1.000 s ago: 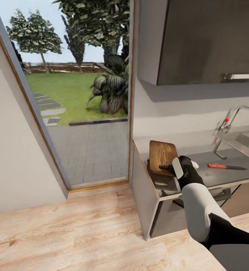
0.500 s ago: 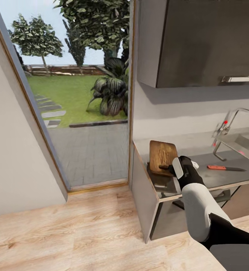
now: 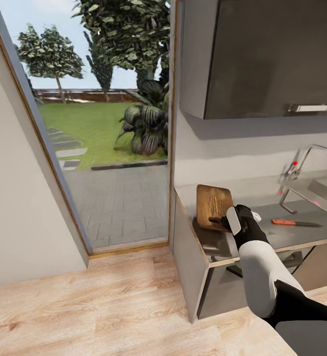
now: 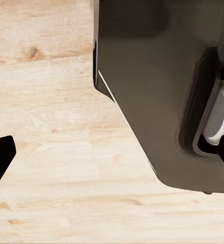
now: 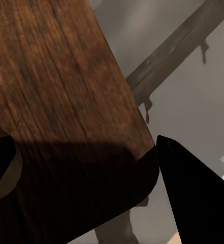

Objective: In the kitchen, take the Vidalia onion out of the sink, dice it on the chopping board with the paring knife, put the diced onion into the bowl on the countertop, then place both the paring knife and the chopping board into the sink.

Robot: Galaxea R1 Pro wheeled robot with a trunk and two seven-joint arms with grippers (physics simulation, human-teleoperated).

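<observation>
My right gripper (image 3: 222, 220) is shut on the near end of the dark-brown chopping board (image 3: 213, 200), by its handle slot. The board is held tilted over the left end of the grey countertop (image 3: 262, 198). In the right wrist view the board (image 5: 56, 91) lies between the two dark fingers (image 5: 193, 198). The paring knife (image 3: 287, 222), orange-red handle and dark blade, lies flat on the countertop to the right of my arm. The sink (image 3: 326, 188) and its chrome tap (image 3: 306, 155) sit at the far right. My left gripper (image 4: 114, 157) hangs open over the floor. The onion and the bowl are out of view.
A tall glass door (image 3: 99, 128) to a garden takes up the left. Pale wooden floor (image 3: 99, 306) runs in front of the counter's end panel (image 3: 185, 257). A dark wall cabinet (image 3: 267, 54) hangs above the worktop. My own dark base (image 4: 157, 91) appears in the left wrist view.
The whole picture has shifted a little downward, so the camera has moved. My right gripper and the board keep their place in the view.
</observation>
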